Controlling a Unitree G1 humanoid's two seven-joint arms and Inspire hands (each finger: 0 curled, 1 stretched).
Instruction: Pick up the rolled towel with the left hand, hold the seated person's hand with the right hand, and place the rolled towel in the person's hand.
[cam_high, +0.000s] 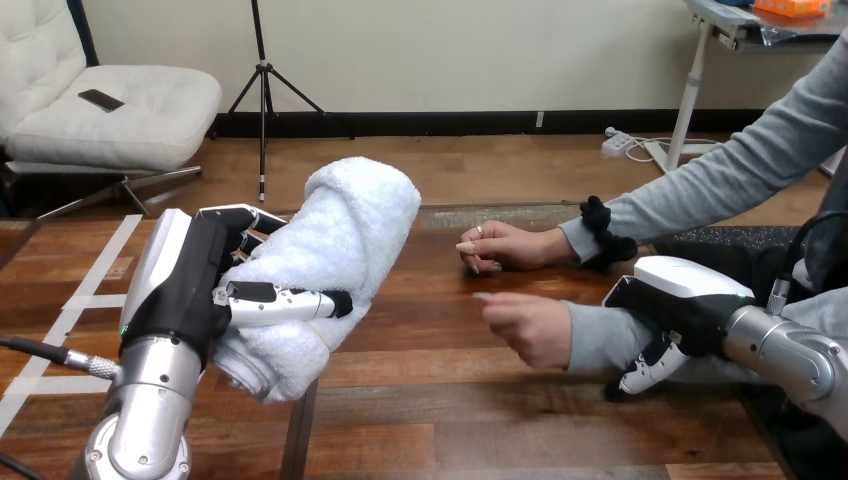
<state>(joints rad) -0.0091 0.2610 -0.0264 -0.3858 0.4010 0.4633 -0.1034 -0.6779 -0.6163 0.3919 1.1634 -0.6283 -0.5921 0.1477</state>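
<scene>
Left hand (215, 300) is clenched round the towel (340, 240), thumb & fingers wrapped on it; roll is tilted, held above the bench (450, 400). Right of towel, right hand (680, 300) grasps person's wrist (590, 335), fingers curled under the sleeve, near hand (530, 325) sticking out towards towel. Beyond it, far hand (505, 245) lies on bench.

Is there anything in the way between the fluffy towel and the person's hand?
No, nothing visible. The rolled towel, held up in the left hand, has just bare table between it and the person's nearer hand, whose forearm the right hand grips.
</scene>
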